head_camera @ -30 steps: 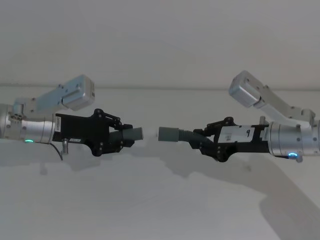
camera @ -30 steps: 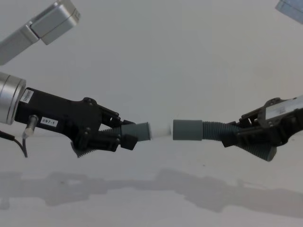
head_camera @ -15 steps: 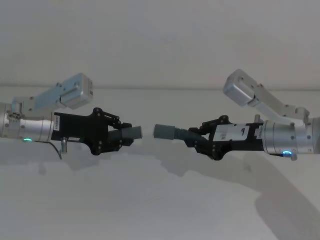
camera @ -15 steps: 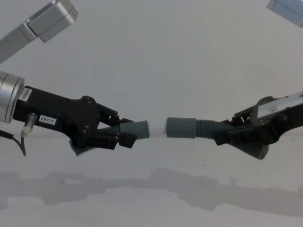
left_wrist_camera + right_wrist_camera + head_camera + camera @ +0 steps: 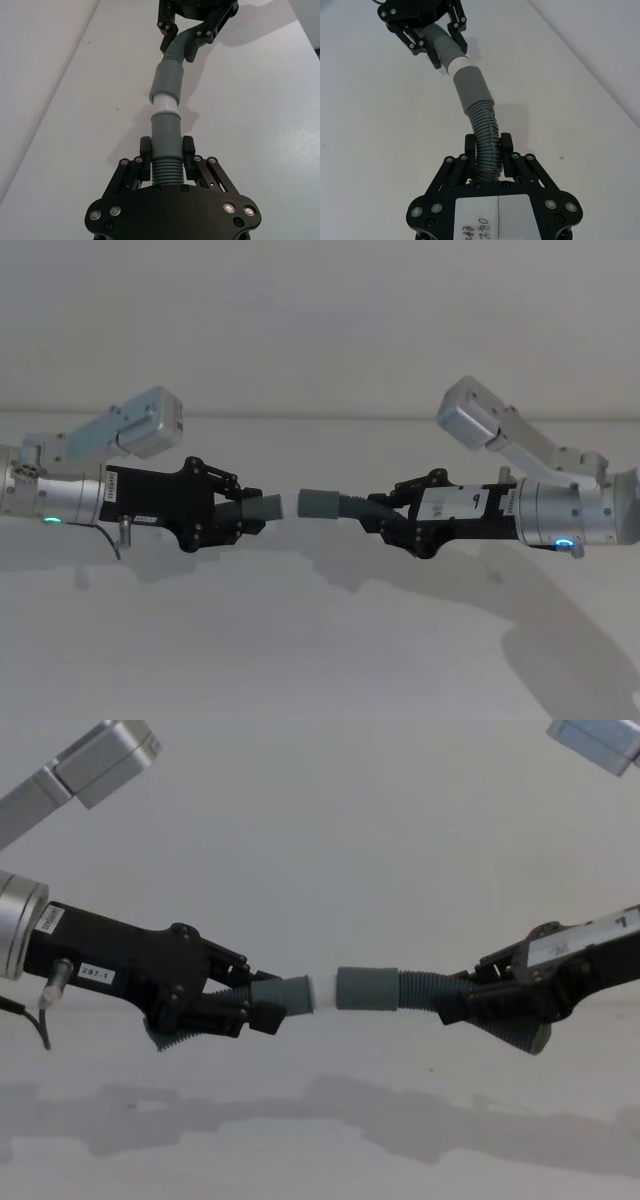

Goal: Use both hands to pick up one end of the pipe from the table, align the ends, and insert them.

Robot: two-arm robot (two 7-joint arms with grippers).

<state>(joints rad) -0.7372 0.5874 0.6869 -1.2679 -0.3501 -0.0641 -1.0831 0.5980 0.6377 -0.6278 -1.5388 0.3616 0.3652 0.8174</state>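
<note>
Head view: above the white table [image 5: 320,660], the left gripper [image 5: 243,517] clasps the narrow-cuffed hose piece [image 5: 262,508], and the right gripper [image 5: 385,517] clasps the wide-sleeved hose piece [image 5: 335,506]; the two cuffs face each other, not yet fully joined.

Left wrist view: the left gripper's fingers [image 5: 145,159] pinch the back end of the narrow cuff, whose pale whitish tip [image 5: 164,104] is partly inside the wide grey sleeve [image 5: 167,82].

Right wrist view: the right gripper's fingers [image 5: 472,150] clamp the ribs behind the sleeve, with the tip partly inside the sleeve.

Chest view: both pieces hang well above the table, level and in line, the tip partly inside the sleeve.
</note>
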